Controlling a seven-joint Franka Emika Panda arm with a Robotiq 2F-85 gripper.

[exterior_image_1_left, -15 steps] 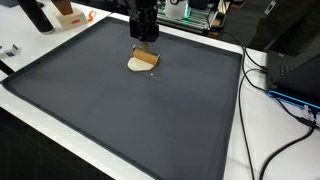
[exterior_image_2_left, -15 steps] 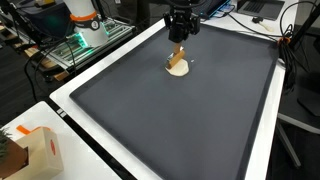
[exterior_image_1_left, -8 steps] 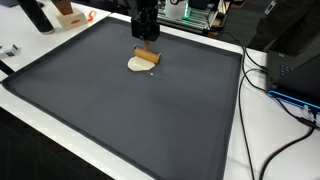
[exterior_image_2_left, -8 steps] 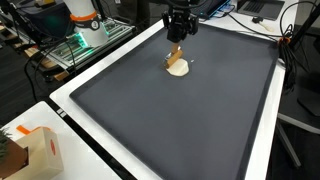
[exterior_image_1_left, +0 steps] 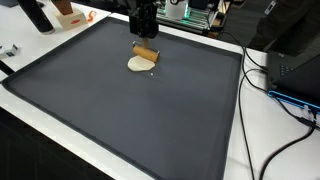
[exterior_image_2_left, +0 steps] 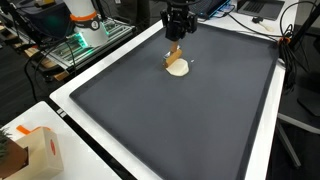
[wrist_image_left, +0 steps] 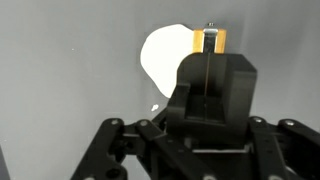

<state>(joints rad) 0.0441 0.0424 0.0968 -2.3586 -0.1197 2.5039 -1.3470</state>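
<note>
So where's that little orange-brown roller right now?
In both exterior views the roller hangs pinched in the gripper, just above the pale flat disc, near the far edge of the dark mat.

Roller (exterior_image_1_left: 147,53) between the jaws, just above disc (exterior_image_1_left: 139,65), disc on mat (exterior_image_1_left: 120,115), near its far edge

Matte black jaws; boxy black housing; angular linkage bars.
</note>
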